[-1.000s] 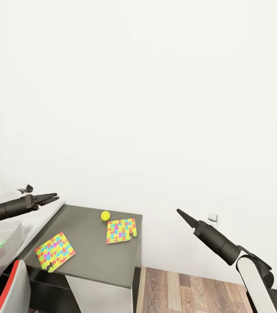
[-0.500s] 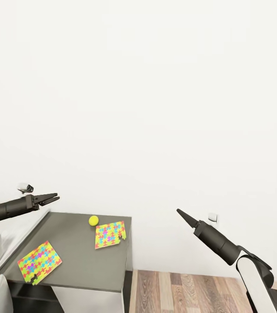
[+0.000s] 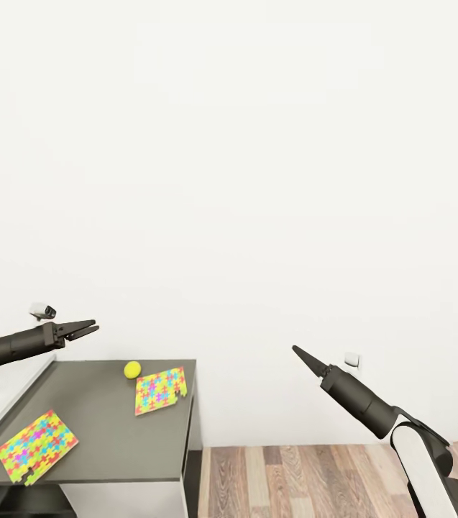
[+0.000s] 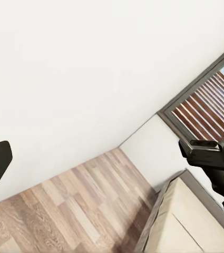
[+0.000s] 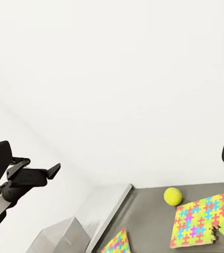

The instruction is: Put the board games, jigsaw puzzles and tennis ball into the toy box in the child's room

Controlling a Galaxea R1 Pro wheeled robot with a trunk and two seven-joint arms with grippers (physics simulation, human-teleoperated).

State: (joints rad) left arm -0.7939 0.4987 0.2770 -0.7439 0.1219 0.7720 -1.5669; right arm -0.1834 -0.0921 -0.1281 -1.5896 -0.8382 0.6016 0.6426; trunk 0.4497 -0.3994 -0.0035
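I'm mid-turn with both arms raised clear, left gripper (image 3: 88,329) slightly parted and empty, right gripper (image 3: 302,355) open and empty, while tennis ball (image 3: 132,369) and two jigsaw puzzles (image 3: 159,390) (image 3: 36,445) lie on the dark table (image 3: 106,417).

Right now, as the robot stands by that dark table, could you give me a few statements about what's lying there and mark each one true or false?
1. The tennis ball lies on the grey table. True.
2. Two jigsaw puzzles rest on that table. True: one near the ball, the other at the nearer end.
3. The right gripper grips the ball. False: it hangs in the air beside the table, holding nothing.
4. The ball sits on top of a puzzle. False: it lies beside one.
5. The floor is carpeted. False: wood planks.
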